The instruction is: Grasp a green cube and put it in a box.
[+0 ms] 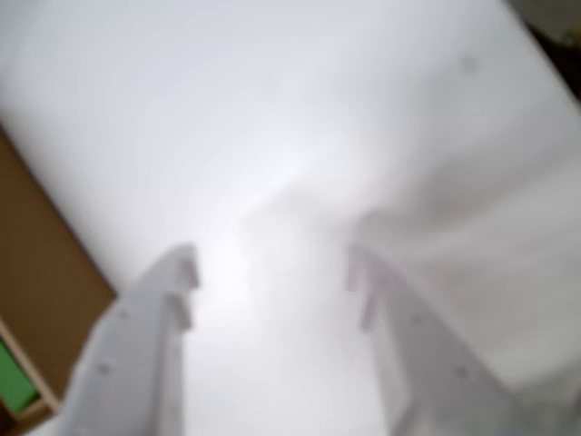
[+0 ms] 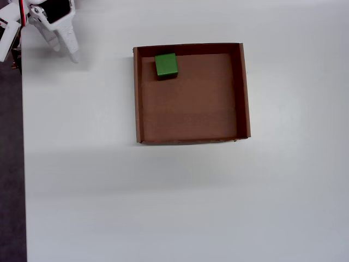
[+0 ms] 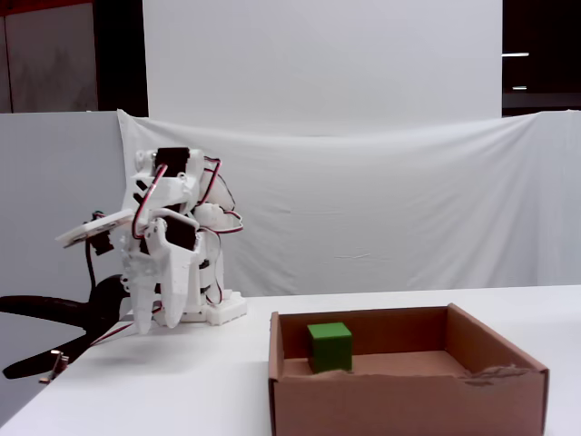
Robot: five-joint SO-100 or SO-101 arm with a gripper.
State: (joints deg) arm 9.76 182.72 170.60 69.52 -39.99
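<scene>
1. At the far left of the overhead view, the white arm sits folded at the desk's upper-left corner, and its end effector hangs over bare white surface, well apart from the box.
2. In the wrist view the end effector shows two white fingers spread wide with nothing but blurred white desk between them; it holds nothing.
3. The fixed view shows the arm hunched at the left with red and black wires looping over it, its end effector pointing down near the desk top.
4. Moving right in the overhead view, the box lies near the middle of the desk, a shallow brown cardboard tray with low walls.
5. The green cube rests on the box floor in the upper-left corner in that view, just beside the top wall.
6. In the fixed view the cube sits toward the left of the box, upright.
7. The wrist view catches a brown edge of the box and a sliver of green at its lower left.
</scene>
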